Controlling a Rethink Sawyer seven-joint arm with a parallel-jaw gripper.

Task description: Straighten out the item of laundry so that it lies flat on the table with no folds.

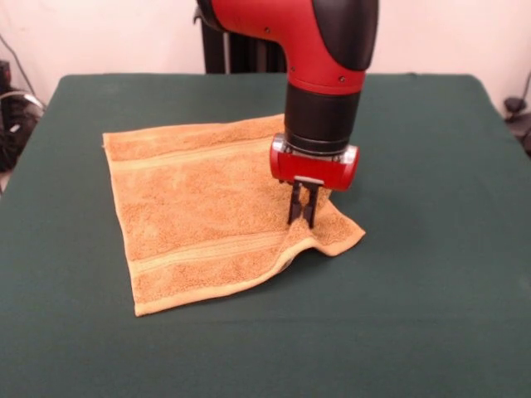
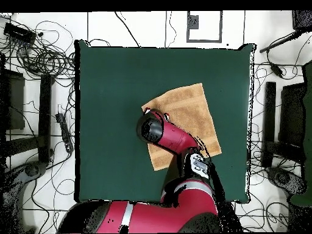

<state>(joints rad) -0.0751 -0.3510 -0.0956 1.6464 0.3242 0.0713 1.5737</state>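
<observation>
One gripper (image 1: 302, 217) | fingers nearly closed, pinching towel (image 1: 199, 215) by a raised fold near its edge | table (image 1: 431, 290)

Surroundings beyond the work surface

Tangled black cables (image 2: 46, 58) lay coiled on the pale floor (image 2: 146, 27) at one side in the overhead view; further cables (image 2: 277, 42) ran along the opposite side. A grey-framed square panel (image 2: 204, 25) sat on the floor. A dark slatted fixture (image 1: 241, 54) stood against the pale wall (image 1: 108, 37).
</observation>
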